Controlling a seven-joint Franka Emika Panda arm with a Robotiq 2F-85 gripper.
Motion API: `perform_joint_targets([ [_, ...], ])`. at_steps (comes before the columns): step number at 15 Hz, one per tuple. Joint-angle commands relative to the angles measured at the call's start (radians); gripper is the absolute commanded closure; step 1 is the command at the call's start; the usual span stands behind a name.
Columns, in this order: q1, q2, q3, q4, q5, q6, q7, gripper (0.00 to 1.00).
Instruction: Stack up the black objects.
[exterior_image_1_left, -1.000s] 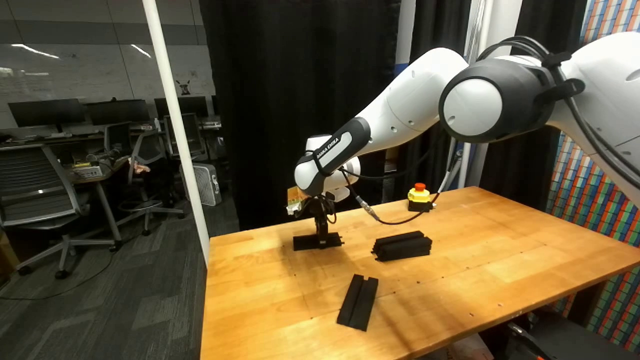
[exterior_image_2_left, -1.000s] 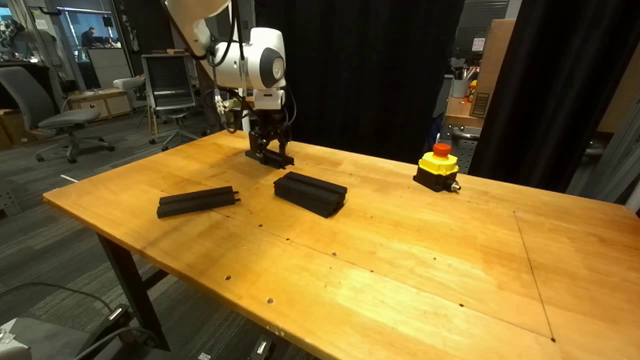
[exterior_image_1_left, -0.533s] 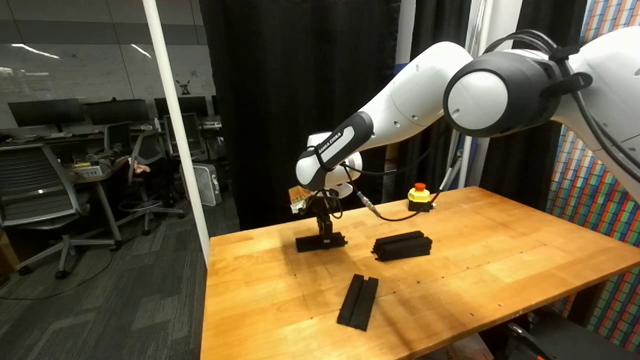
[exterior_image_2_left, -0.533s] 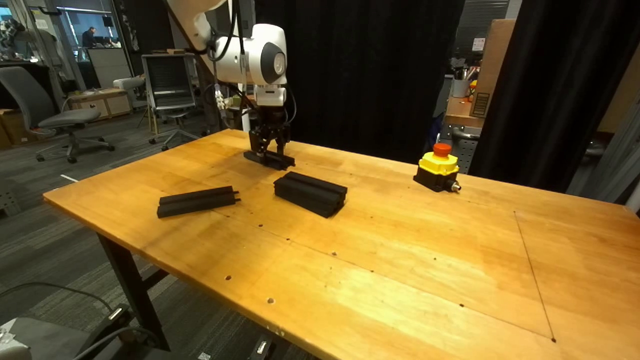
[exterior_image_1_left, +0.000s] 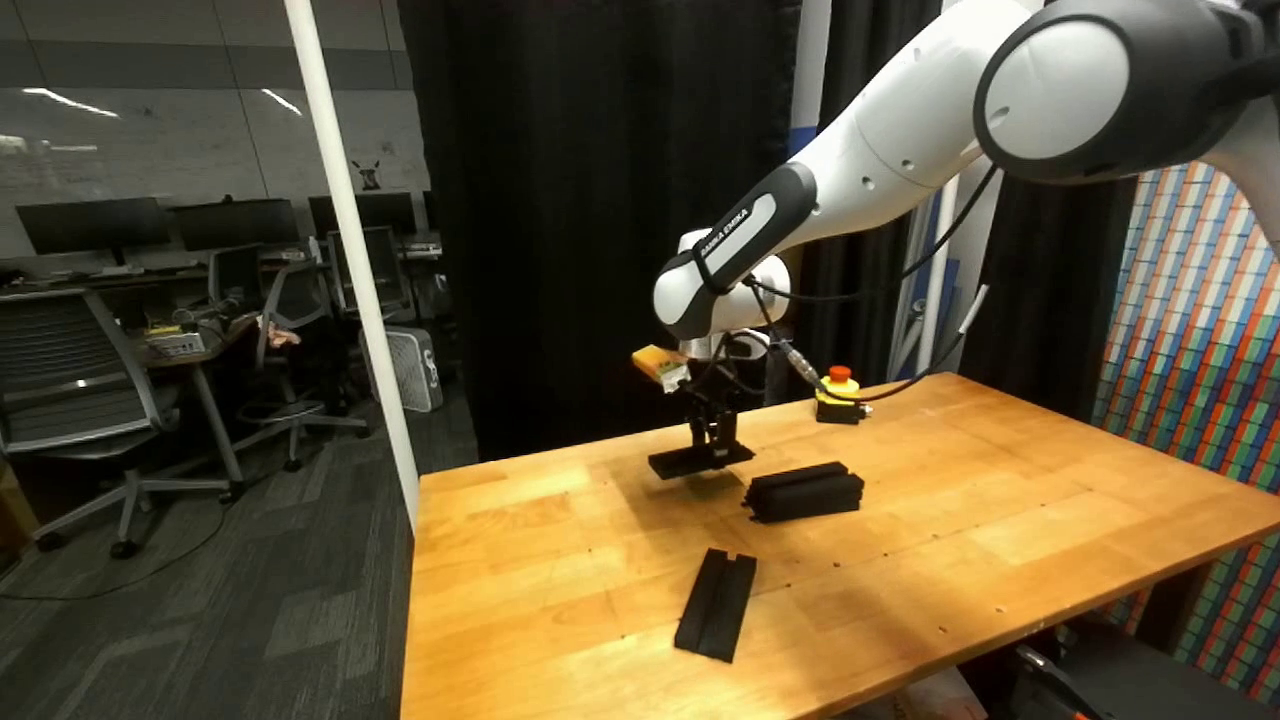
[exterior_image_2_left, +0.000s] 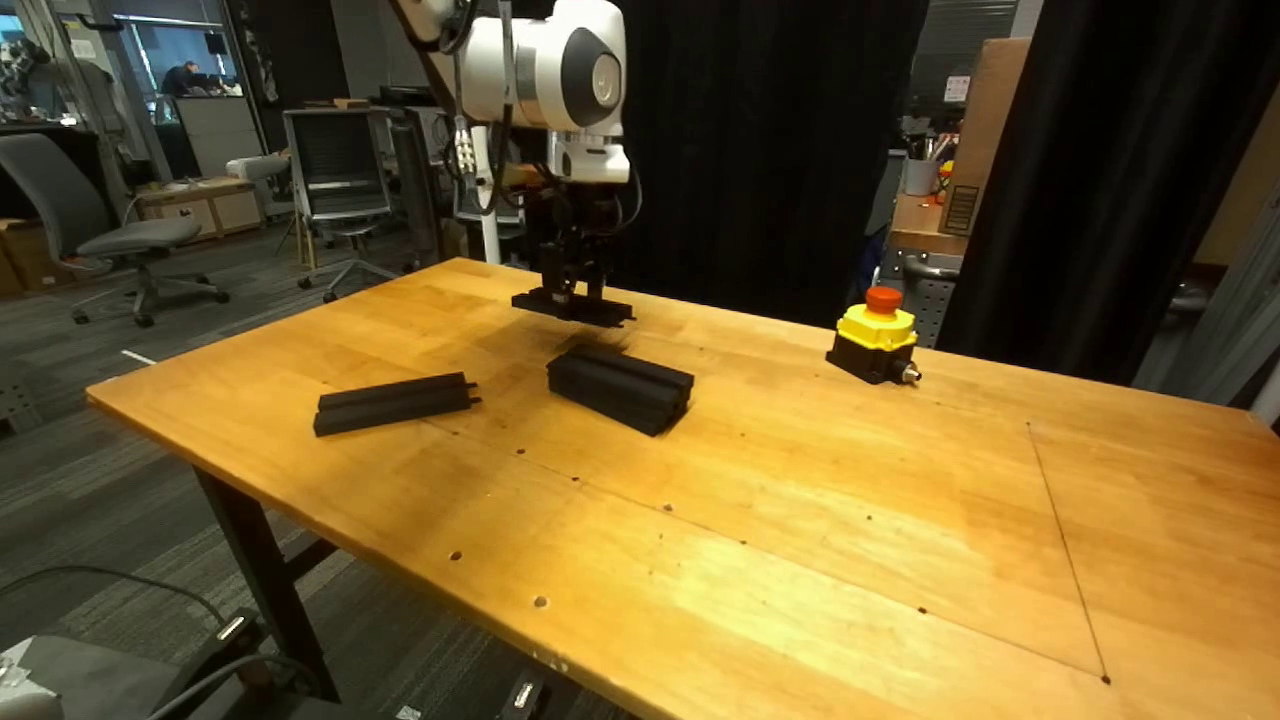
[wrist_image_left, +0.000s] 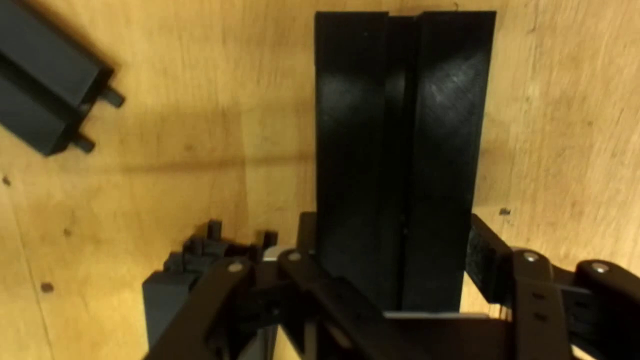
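Gripper (wrist_image_left: 394, 242) has its 2 fingers clamped on the sides of a black bar (wrist_image_left: 372, 155) with a groove down its length, solid hold. In both exterior views that bar hangs above the wooden table (exterior_image_2_left: 800, 600), looking roughly level, shadow on the wood underneath. It's near the black pile (exterior_image_2_left: 620, 388) but off to its side, closer to the edge by the dark curtain (exterior_image_1_left: 600, 200).

Pile is sitting on the table and looks thicker than the loose black piece (exterior_image_1_left: 716, 606), which lies flat nearby at a different angle. Can't tell how many bars make up the pile, it's too dark. Wrist cam catches the pegged end of the loose piece at top left and the pile at bottom left, partly blocked by the gripper.

Also on the table, near the curtain-side edge: a yellow box (exterior_image_2_left: 876, 330) with a red button (exterior_image_2_left: 883, 300) on top. Way behind in an exterior view, an office chair (exterior_image_2_left: 340, 165) and a tiny person (exterior_image_2_left: 180, 78).
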Motion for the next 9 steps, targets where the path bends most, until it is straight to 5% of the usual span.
perform_joint_targets([
  [1, -0.044, -0.169, -0.004, -0.196, -0.016, 0.048, -0.148, 0.55],
  [9, -0.093, -0.318, -0.041, -0.415, -0.009, 0.15, -0.315, 0.55],
])
